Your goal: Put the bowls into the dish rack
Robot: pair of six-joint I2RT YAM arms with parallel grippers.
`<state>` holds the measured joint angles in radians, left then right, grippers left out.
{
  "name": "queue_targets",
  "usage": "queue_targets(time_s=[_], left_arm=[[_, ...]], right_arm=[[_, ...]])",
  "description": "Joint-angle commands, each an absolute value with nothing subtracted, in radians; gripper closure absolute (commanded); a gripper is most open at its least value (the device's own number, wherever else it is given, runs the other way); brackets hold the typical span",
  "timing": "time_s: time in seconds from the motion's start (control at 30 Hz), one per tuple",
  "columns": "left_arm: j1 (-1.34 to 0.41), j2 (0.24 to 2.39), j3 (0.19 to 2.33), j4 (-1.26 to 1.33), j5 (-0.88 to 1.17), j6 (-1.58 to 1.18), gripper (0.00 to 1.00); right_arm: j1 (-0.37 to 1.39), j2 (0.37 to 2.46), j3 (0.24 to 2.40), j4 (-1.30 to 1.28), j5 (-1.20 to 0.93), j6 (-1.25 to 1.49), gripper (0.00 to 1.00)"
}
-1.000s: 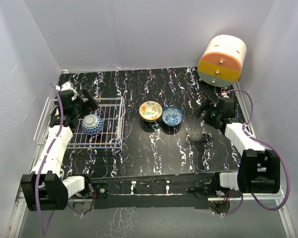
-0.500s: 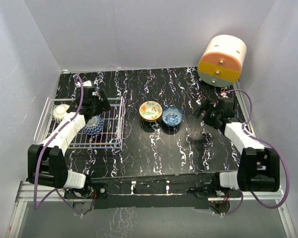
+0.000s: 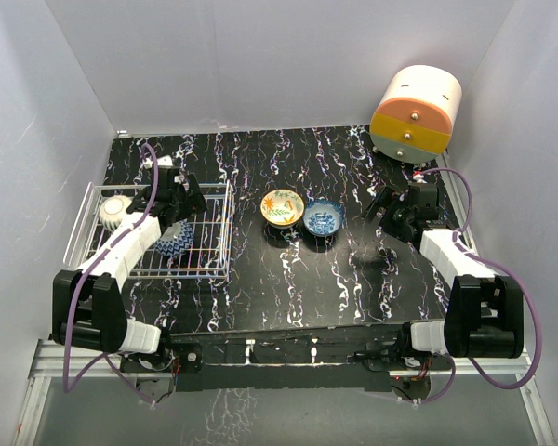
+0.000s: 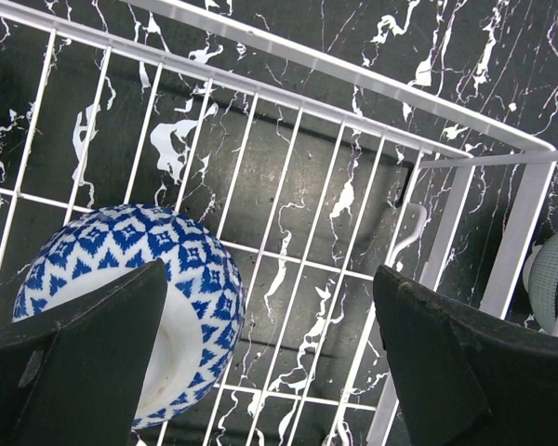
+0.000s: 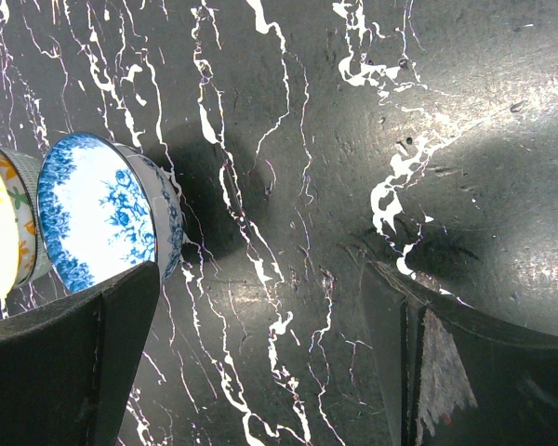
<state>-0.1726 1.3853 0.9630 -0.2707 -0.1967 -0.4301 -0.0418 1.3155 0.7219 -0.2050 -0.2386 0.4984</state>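
The rack (image 3: 209,249) stands at 9 o'clock on the desk (image 3: 353,288). It holds two bowls: a cream bowl (image 3: 114,209) in its 10 o'clock corner and a patterned bowl (image 3: 174,239), upside down, near the middle. The left hand (image 3: 181,197) hovers over the rack close to this one, wide open and holding nothing. Near the desk centre are a yellow bowl (image 3: 282,206) and, just beside it at 4 o'clock, a blue bowl (image 3: 324,217). The right hand (image 3: 385,204), at 3 o'clock from the blue bowl, is also open and empty. These bowls look ceramic, so I judge them stiff, a little heavy, slippery and easy to chip. The rim seems the best hold, one finger inside and one outside, on the free 3 o'clock side.
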Motion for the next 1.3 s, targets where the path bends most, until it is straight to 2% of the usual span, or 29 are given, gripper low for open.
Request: queue_targets(time_s=[0.0, 0.27, 0.47, 0.63, 0.7, 0.8, 0.87, 1.03, 1.27], left_arm=[[-0.176, 1.358, 0.962, -0.382, -0.264, -0.438, 0.08], [-0.17, 1.272, 0.886, -0.485, -0.389, -0.489, 0.06], [-0.163, 1.206, 0.911, -0.557, -0.457, -0.494, 0.04], [-0.163, 1.133, 0.941, -0.556, -0.408, -0.464, 0.04], [-0.163, 1.108, 0.944, -0.544, -0.34, -0.44, 0.07], [-0.167, 1.101, 0.951, -0.551, -0.262, -0.43, 0.18], [-0.189, 1.11, 0.951, -0.568, -0.25, -0.431, 0.23], [-0.274, 1.148, 0.948, -0.65, -0.399, -0.465, 0.23], [-0.275, 1.116, 0.901, -0.742, -0.537, -0.574, 0.19]], right_arm=[[-0.048, 1.31, 0.73, -0.155, -0.238, 0.489, 0.07], [-0.047, 1.306, 0.717, -0.149, -0.25, 0.488, 0.07], [-0.048, 1.292, 0.707, -0.149, -0.251, 0.486, 0.07], [-0.048, 1.288, 0.706, -0.149, -0.25, 0.488, 0.07], [-0.047, 1.287, 0.706, -0.149, -0.249, 0.488, 0.07], [-0.048, 1.288, 0.703, -0.149, -0.245, 0.489, 0.07], [-0.048, 1.29, 0.703, -0.149, -0.245, 0.489, 0.07], [-0.048, 1.295, 0.704, -0.147, -0.247, 0.489, 0.07], [-0.048, 1.306, 0.713, -0.143, -0.256, 0.489, 0.07]])
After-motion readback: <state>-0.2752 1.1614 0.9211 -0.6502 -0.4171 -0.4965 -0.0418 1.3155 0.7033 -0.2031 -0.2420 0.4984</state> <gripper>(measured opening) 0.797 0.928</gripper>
